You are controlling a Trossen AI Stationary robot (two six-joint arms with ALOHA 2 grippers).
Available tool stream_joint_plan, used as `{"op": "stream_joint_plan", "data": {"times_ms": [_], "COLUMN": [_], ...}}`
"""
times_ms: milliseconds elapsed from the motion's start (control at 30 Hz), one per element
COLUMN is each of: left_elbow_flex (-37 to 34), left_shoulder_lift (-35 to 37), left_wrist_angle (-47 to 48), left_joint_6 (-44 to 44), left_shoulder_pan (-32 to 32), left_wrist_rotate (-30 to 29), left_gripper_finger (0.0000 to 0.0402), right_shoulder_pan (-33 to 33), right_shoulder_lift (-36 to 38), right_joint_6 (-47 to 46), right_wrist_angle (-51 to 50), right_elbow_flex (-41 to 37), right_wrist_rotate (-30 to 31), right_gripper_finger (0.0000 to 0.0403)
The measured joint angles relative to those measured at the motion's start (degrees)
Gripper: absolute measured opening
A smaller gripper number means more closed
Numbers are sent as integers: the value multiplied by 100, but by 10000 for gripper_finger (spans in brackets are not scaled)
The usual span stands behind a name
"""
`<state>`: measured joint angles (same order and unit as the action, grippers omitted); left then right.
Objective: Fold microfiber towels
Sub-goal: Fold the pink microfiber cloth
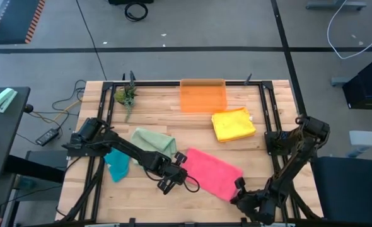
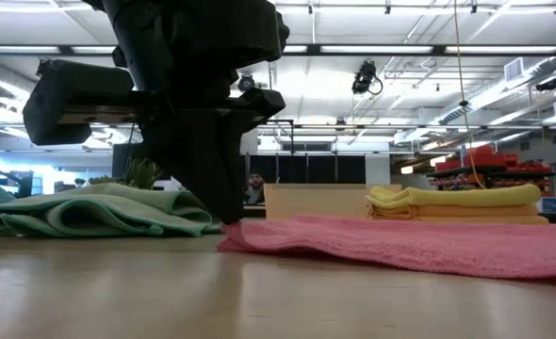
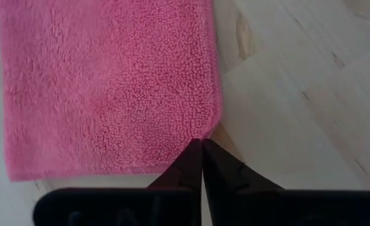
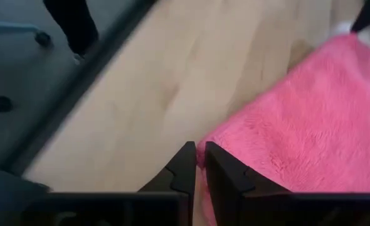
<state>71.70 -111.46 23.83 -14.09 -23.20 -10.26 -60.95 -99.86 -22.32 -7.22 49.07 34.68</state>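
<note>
Pink towel (image 1: 212, 172) — laid flat at the bench (image 1: 249, 157) front; corners pinched by left pincer (image 3: 202, 145) and right pincer (image 4: 199, 152), both clenched. Step: grasp. Next — an even joint lift is called for.

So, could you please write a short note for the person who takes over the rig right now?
Left gripper: shut on one corner of the pink towel.
Right gripper: closed down at another corner of the same towel, at the table's near edge; the grip looks taken but is not certain.
Pink towel: flat and folded in half, centre front of the table.
Yellow towel: folded, beside the orange bin.
Green towel and teal towel: crumpled on the left.
Done: the yellow one, it seems.
Left: fold pink, then green and teal.
</note>
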Motion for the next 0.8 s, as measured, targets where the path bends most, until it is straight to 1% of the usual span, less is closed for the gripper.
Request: {"op": "stream_joint_plan", "data": {"times_ms": [67, 133, 300, 433, 533, 633, 733, 800], "left_elbow_flex": [0, 0, 0, 0, 0, 0, 0, 0], "left_shoulder_lift": [0, -2, -2, -2, -2, -2, -2, -2], "left_wrist_angle": [0, -2, -29, -46, -46, -44, -44, -44], "left_joint_6": [0, 20, 120, 105, 102, 98, 96, 96], "left_shoulder_pan": [0, 0, 0, 0, 17, 54, 97, 134], "left_wrist_rotate": [0, 0, 0, 0, 0, -1, -2, 0], "left_gripper_finger": [7, 5, 16, 11, 5, 10, 16, 14], "right_shoulder_pan": [-56, -122, -265, -239, -135, -54, -35, -31], "right_shoulder_lift": [97, 180, 239, 239, 239, 239, 239, 242], "right_joint_6": [158, 453, 1196, 1810, 2009, 2270, 2697, 2922], "right_wrist_angle": [-12, 19, 8, 4, 3, -28, -207, -572], "right_elbow_flex": [25, 61, 64, 64, 64, 88, 312, 555], "right_wrist_rotate": [11, 180, 889, 1665, 1778, 1883, 2348, 2659], "right_gripper_finger": [41, 41, 41, 41, 41, 41, 41, 41]}}
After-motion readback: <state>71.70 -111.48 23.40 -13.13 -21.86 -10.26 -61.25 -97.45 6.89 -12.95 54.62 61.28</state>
